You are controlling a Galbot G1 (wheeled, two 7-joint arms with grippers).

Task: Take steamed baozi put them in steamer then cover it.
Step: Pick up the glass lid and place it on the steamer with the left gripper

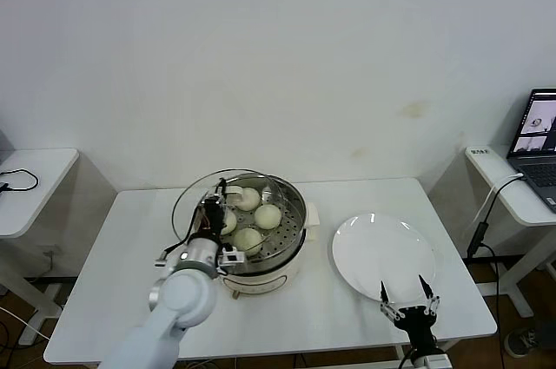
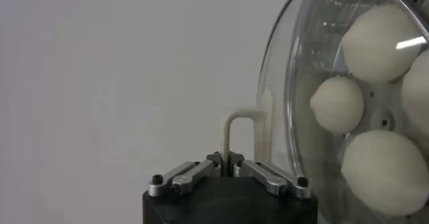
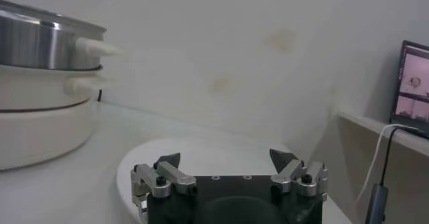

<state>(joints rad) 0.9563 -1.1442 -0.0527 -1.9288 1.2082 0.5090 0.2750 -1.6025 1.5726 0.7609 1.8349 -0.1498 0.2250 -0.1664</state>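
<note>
The steel steamer (image 1: 295, 217) sits in its cream pot base (image 1: 265, 280) at the table's middle. Several cream-white baozi (image 1: 268, 215) lie in it. My left gripper (image 1: 217, 204) is shut on the cream handle (image 2: 236, 121) of the clear glass cover (image 1: 185, 208). It holds the cover roughly level over the steamer's left side. In the left wrist view the baozi (image 2: 337, 103) show through the cover's glass (image 2: 288, 64). My right gripper (image 1: 408, 298) is open and empty, low at the table's front right. It also shows open in the right wrist view (image 3: 224, 161).
A flat white plate (image 1: 382, 252) lies to the right of the steamer, just beyond my right gripper, and shows in the right wrist view (image 3: 201, 148). A side table with a laptop (image 1: 540, 126) stands far right. Another side table (image 1: 35, 178) stands far left.
</note>
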